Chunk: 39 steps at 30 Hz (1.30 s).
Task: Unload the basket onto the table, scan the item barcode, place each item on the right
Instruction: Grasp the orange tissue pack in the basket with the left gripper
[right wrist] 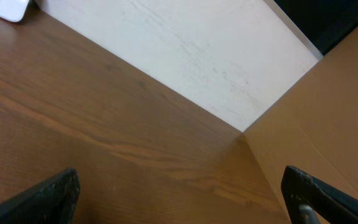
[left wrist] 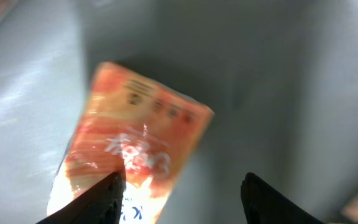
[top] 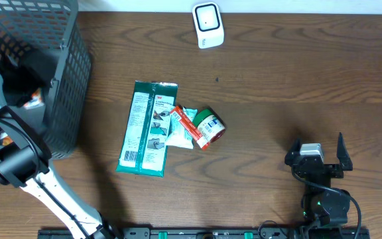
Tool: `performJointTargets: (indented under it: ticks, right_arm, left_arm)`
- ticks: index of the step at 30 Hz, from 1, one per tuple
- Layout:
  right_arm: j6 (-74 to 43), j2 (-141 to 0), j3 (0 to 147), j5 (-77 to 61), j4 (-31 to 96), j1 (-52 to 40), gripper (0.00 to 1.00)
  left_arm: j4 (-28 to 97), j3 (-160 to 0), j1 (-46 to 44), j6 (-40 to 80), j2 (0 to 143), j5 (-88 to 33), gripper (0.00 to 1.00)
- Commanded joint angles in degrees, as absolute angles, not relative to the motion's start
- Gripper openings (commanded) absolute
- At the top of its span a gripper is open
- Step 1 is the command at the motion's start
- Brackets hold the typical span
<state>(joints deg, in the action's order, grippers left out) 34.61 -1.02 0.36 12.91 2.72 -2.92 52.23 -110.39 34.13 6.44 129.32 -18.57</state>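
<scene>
Orange packet lies flat on the grey floor of the basket, and on my left wrist feed it fills the left half of the frame, blurred, with white lettering and a few dark printed marks near its top edge. I can't make out a barcode at this focus.

The left gripper is spread above it. One finger overlaps the packet's lower edge at the bottom left of the frame. The other finger stands over bare grey floor, well clear of the packet. Nothing is pinched between them. Whether the nearer finger actually touches the wrapper I cannot tell.

From overhead, the left arm runs up from the lower left of the frame and dips into the basket at the upper left.

The scanner, a small white unit, sits at the top centre of the table. In the middle of the frame lie a long green package, a small white and orange sachet beside it, and a red and green tub touching the sachet.

The right gripper is at the lower right of the overhead view, fully released and holding nothing, with wood grain, a pale panel, a brown panel and the corner of a white object on its feed.
</scene>
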Motion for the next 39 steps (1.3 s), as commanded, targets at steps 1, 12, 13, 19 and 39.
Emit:
performJointTargets:
  ticks: [1, 12, 13, 19, 39]
  right_arm:
    - [34.98, -0.82, 0.34, 13.45, 2.94, -3.31, 0.99]
    - [34.98, -0.82, 0.34, 13.45, 2.94, -3.31, 0.99]
    - [34.98, -0.82, 0.34, 13.45, 2.96, -3.31, 0.99]
    - [34.98, -0.8, 0.34, 13.45, 2.94, -3.31, 0.99]
    - [34.98, -0.91, 0.34, 13.45, 2.96, -3.31, 0.99]
  left_arm:
    - [50.76, -110.59, 34.04, 11.35, 125.34, -26.57, 0.63]
    - [51.83, -110.59, 35.55, 3.99, 123.35, -18.37, 0.68]
    - [51.99, -110.59, 35.81, 1.91, 123.35, -18.35, 0.67]
    - [52.36, -110.24, 37.67, -7.42, 123.46, -18.28, 0.56]
    - [40.97, -94.85, 38.83, -10.44, 124.25, -15.79, 0.55]
